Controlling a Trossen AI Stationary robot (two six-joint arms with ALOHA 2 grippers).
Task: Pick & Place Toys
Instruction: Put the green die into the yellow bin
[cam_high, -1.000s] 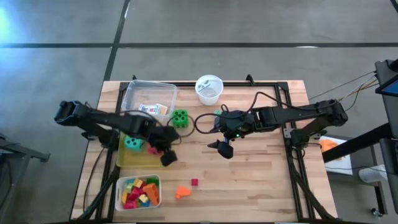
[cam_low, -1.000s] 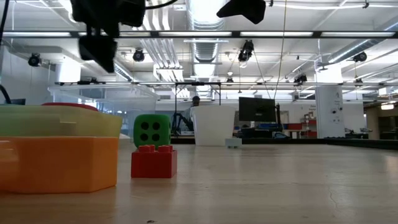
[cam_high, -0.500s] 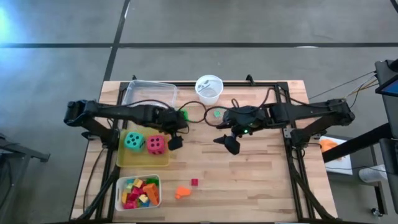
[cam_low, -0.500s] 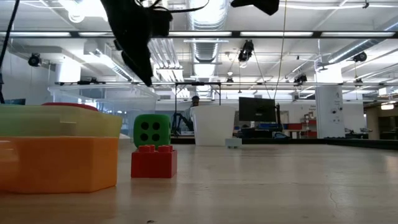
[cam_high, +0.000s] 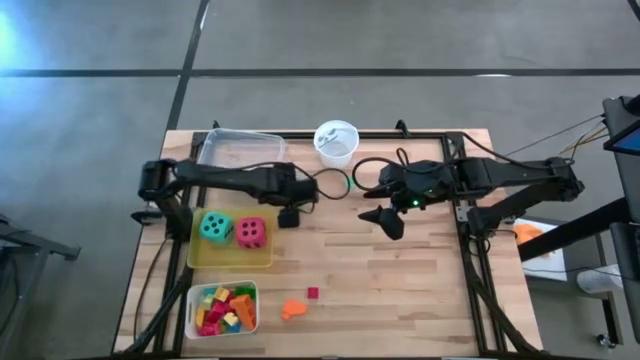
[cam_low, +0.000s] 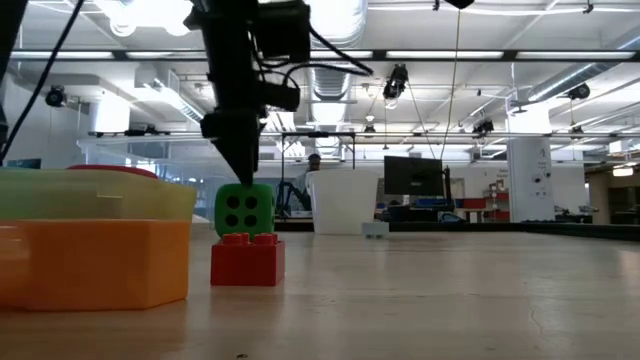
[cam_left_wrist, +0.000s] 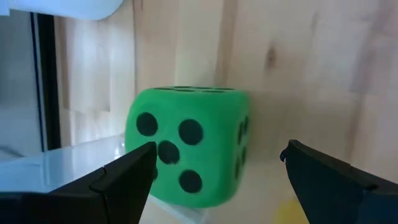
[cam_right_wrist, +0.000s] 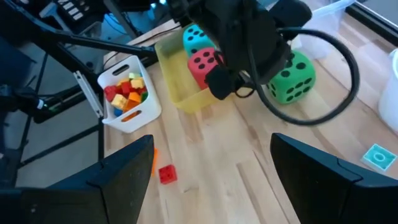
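Note:
A green foam die (cam_left_wrist: 186, 152) rests on the wood beside the yellow tray (cam_low: 95, 240). My left gripper (cam_low: 240, 165) hangs open just above it, pointing down, a finger toward either side; in the high view the arm hides the die. A teal die (cam_high: 213, 227) and a red die (cam_high: 252, 232) lie in the yellow tray. A red block (cam_low: 247, 260) and an orange block (cam_high: 292, 309) sit on the table nearer the front. My right gripper (cam_high: 385, 220) is open, raised over mid-table, with nothing between its fingers.
A white tray (cam_high: 190, 318) full of small bright blocks stands at the near left. A clear tray (cam_high: 238, 150) and a white cup (cam_high: 336, 142) stand at the far edge. A small teal block (cam_right_wrist: 376, 155) lies near the cup. Bare wood stretches to the right.
My left gripper has swung from over the yellow tray toward the far right, rolled its wrist, and come down over the green die, staying open. My right gripper has risen and drawn back toward the table's right edge. No toy has moved.

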